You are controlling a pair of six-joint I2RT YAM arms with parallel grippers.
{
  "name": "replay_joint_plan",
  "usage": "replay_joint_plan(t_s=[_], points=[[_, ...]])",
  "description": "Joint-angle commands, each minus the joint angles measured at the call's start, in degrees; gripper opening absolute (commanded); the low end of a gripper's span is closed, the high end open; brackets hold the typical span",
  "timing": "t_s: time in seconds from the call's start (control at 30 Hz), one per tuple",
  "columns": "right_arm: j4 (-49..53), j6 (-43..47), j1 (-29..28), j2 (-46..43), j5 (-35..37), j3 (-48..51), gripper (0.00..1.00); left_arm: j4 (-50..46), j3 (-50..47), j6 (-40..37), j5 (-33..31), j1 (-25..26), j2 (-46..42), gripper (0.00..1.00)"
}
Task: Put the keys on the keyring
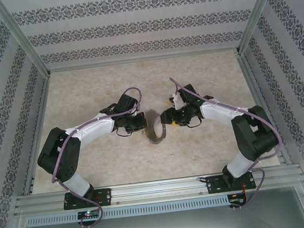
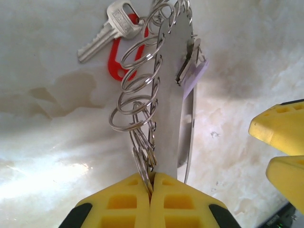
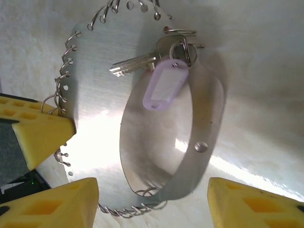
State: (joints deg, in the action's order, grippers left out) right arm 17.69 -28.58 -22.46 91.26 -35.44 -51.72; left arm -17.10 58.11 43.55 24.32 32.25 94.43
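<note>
Chiefly, the risk is the keyring [image 2: 168, 104] twisting or sliding out. The left gripper [image 2: 151, 187] is clamped tight on just one edge of this thin metal band, among its split rings [image 2: 137, 85], so any push from the other arm could swing the loop or snag a ring on a finger. The right gripper [image 3: 152, 194] stands wide with nothing between its fingers. If it closes here, it would likely pinch the band rather than a key.

From that gripper, the lilac-tagged key [image 3: 164, 85] hangs at twelve o'clock, against the band's inner face, seemingly from a ring at the top rim. From the left gripper, the red-tagged key [image 2: 107, 31] hangs at eleven o'clock from the rings.
</note>
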Motion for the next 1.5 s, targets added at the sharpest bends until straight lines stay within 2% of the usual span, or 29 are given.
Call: replay_joint_plan(t_s=[0.0, 0.2, 0.37, 0.57, 1.0, 1.07, 1.17, 1.2, 1.23, 1.3, 1.33, 1.4, 1.47], points=[[-0.5, -0.3, 1.1, -1.3, -2.7, 3.5, 0.65, 6.3, -2.1, 3.9, 5.1, -0.1, -2.5, 0.00], [-4.2, -5.3, 1.1, -2.1, -5.0, 5.3, 0.70, 14.4, -5.6, 9.2, 10.3, -1.4, -5.2, 0.00], [-7.5, -8.7, 1.2, -0.7, -8.6, 4.9, 0.70, 20.7, -7.2, 12.2, 14.0, -2.2, -6.3, 0.00], [-10.8, -11.9, 1.9, -1.3, -11.0, 5.5, 0.68, 23.3, -8.0, 13.9, 15.5, -2.6, -6.6, 0.00], [-8.7, -11.6, 4.1, -5.5, -16.9, 3.8, 0.41, 23.7, -9.0, 13.4, 16.1, -3.0, -4.5, 0.00], [-8.7, -11.4, 4.4, -5.9, -17.3, 3.7, 0.27, 23.8, -9.3, 13.3, 16.3, -3.0, -4.2, 0.00], [-8.4, -10.9, 4.5, -6.3, -17.6, 3.5, 0.10, 23.2, -9.3, 13.0, 16.3, -3.1, -3.7, 0.00], [-8.1, -10.8, 4.5, -6.4, -17.7, 3.3, 0.06, 22.6, -9.2, 12.6, 16.1, -3.1, -3.6, 0.08], [-7.5, -10.4, 4.5, -6.5, -17.7, 3.0, 0.04, 21.5, -8.9, 12.1, 15.8, -3.2, -3.4, 0.20], [-5.6, -9.1, 4.6, -6.7, -17.3, 2.3, 0.02, 19.1, -8.2, 10.6, 16.1, -3.8, -3.3, 0.56], [-4.0, -8.0, 4.5, -6.8, -16.8, 1.7, 0.01, 17.4, -7.7, 9.3, 16.3, -4.4, -3.4, 0.69], [-0.8, -5.8, 4.4, -7.0, -16.2, 0.2, 0.01, 14.3, -6.8, 7.3, 16.4, -5.6, -4.5, 0.80], [4.6, -2.2, 4.0, -6.9, -14.8, -2.3, 0.01, 10.2, -5.5, 4.8, 17.0, -7.3, -6.4, 0.85]])
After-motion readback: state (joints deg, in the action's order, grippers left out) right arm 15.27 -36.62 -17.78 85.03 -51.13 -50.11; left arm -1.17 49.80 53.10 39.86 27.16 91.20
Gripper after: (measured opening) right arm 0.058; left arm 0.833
